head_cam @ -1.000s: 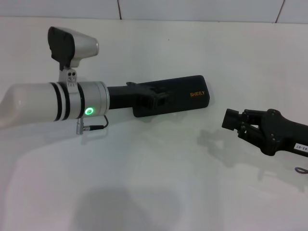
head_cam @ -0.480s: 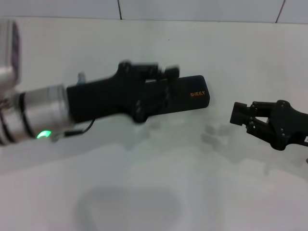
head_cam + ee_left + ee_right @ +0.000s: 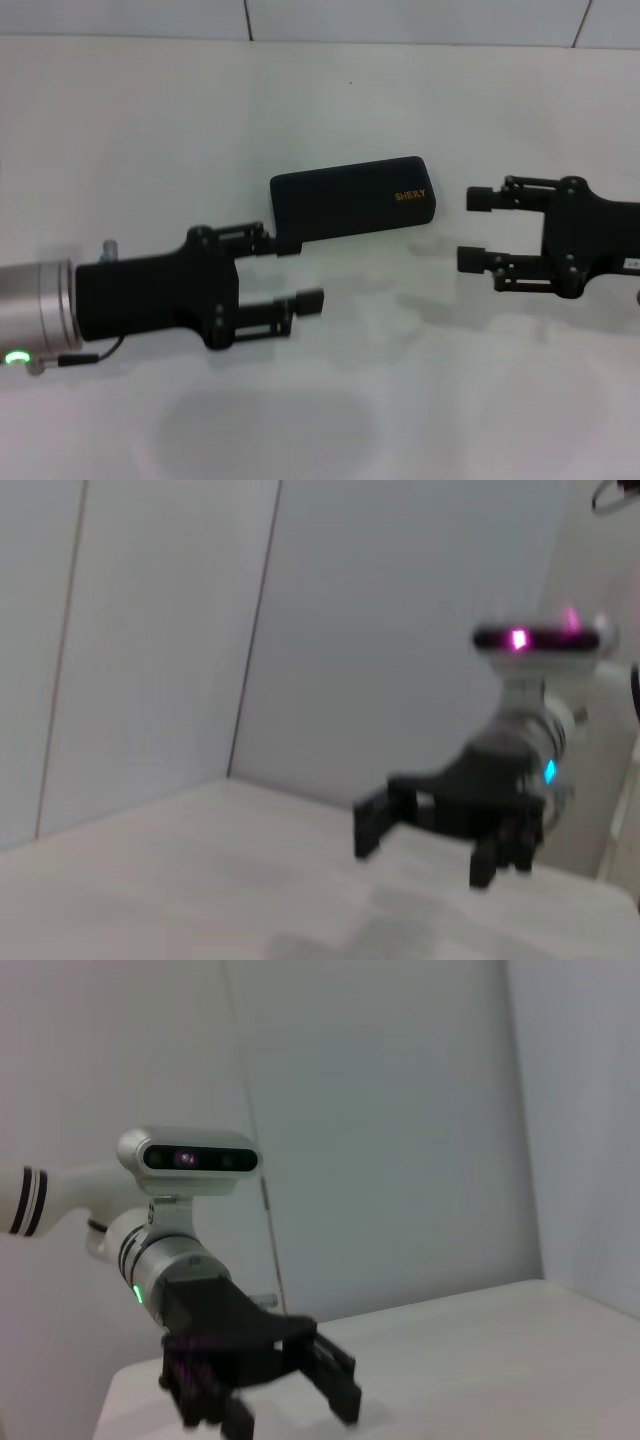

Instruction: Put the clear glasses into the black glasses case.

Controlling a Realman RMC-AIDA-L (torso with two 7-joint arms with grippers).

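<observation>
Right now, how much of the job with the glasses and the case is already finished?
Nearly all of it seems done: the black glasses case lies shut on the white table, and no glasses show outside it, so they are probably inside, though that cannot be seen. Nothing is in hand: the left gripper and right gripper are both open and empty, clear of the case. Nothing seems left.

I see the black glasses case (image 3: pixel 352 198) lying closed, it seems, on the table (image 3: pixel 420 390), the left gripper (image 3: pixel 292 272) near-left, the right gripper (image 3: pixel 478 229) to its right.
</observation>
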